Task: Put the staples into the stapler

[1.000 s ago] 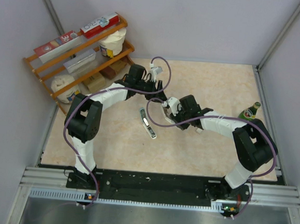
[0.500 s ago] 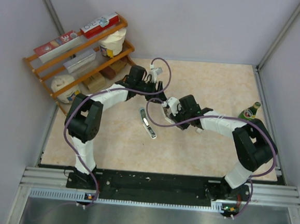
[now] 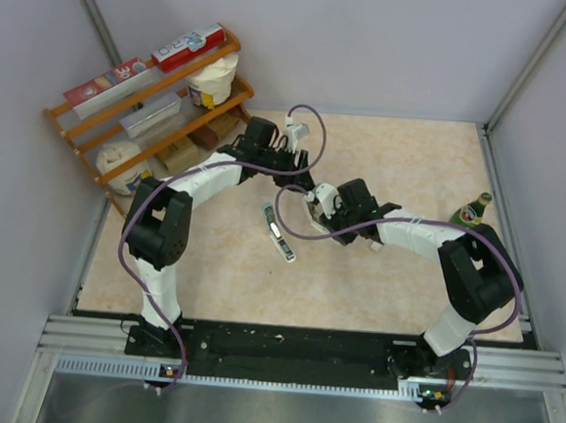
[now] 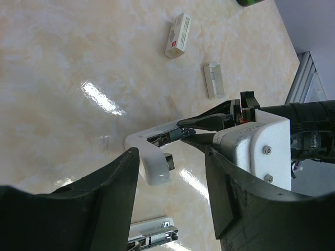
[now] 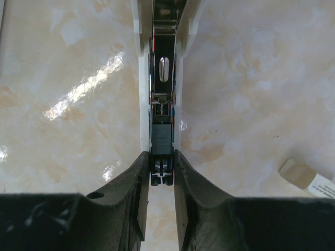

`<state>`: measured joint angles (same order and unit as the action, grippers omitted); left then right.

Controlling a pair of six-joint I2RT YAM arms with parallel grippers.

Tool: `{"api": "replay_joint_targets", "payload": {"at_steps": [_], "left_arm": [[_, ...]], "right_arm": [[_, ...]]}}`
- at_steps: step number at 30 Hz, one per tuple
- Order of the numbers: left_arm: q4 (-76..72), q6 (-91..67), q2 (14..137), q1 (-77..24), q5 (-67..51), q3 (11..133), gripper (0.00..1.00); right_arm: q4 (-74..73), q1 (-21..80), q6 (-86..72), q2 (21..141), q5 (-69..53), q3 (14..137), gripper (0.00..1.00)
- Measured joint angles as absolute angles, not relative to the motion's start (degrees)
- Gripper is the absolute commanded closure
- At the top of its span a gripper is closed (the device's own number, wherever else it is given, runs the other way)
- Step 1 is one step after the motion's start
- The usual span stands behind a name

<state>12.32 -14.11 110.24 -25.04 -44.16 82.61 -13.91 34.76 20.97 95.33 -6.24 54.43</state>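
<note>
My right gripper (image 5: 161, 172) is shut on the rear end of a white stapler (image 5: 161, 78). The stapler's top is swung open and its metal magazine channel shows. In the left wrist view the same stapler (image 4: 152, 157) hangs just above the table, pinched by the right gripper's dark fingers (image 4: 207, 123). My left gripper (image 4: 171, 172) hovers open above it with nothing between its fingers. The staples (image 4: 213, 80), a small whitish-grey packet, lie on the table beyond. In the top view both grippers meet mid-table, the left gripper (image 3: 293, 146) just behind the right gripper (image 3: 321, 197).
A second stapler (image 3: 278, 232) lies open on the table in front of the grippers. A small white box with red print (image 4: 178, 35) lies past the staples. A green bottle (image 3: 471, 211) stands at the right edge. A wooden rack (image 3: 149, 103) with boxes and tubs fills the back left corner.
My left wrist has shifted slightly right and back. The right arm and the stapler it holds have not moved.
</note>
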Motion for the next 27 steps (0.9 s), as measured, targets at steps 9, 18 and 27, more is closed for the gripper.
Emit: {"api": "replay_joint_targets", "payload": {"at_steps": [9, 18, 27], "left_arm": [[17.3, -10.2, 110.2, -24.6, -42.9, 87.0, 0.57], [21.5, -7.4, 110.2, -24.8, -40.5, 87.1, 0.61], [23.7, -5.6, 111.5, -25.5, -37.1, 88.7, 0.62]], "right_arm": [[-14.0, 34.8, 21.0, 95.4, -6.2, 54.4, 0.77], [-14.0, 34.8, 21.0, 95.4, -6.2, 54.4, 0.77], [-14.0, 34.8, 21.0, 95.4, -6.2, 54.4, 0.77]]}}
